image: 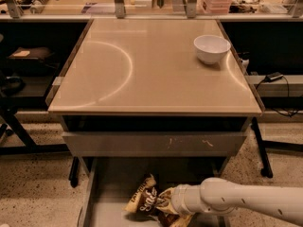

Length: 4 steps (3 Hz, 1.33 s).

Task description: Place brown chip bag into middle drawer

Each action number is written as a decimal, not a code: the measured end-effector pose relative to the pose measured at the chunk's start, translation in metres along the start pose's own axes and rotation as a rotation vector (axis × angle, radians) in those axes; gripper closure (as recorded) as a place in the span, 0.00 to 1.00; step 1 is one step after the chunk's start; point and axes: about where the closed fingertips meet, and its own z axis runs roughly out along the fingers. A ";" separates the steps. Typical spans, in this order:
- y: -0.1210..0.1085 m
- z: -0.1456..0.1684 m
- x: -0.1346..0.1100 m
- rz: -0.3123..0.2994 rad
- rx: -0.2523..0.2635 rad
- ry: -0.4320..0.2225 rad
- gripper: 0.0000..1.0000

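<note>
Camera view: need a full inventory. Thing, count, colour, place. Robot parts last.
middle drawer: 1, grey, pulled open at the bottom of the cabinet
brown chip bag: 1, dark brown with white lettering, in the middle drawer, near its centre
upper drawer front: 1, grey with pale yellowish scuffs, closed, just above the middle drawer
cabinet top: 1, beige, centre of view
bowl: 1, white, back right of the cabinet top
arm: 1, white, reaching in from lower right
end effector: 1, at the bag's right end, inside the drawer, largely hidden by the bag
</note>
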 end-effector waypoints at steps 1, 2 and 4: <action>0.000 0.000 0.000 0.000 0.000 0.000 0.59; 0.000 0.000 0.000 0.000 0.000 0.000 0.34; 0.000 0.000 0.000 0.000 0.000 0.000 0.00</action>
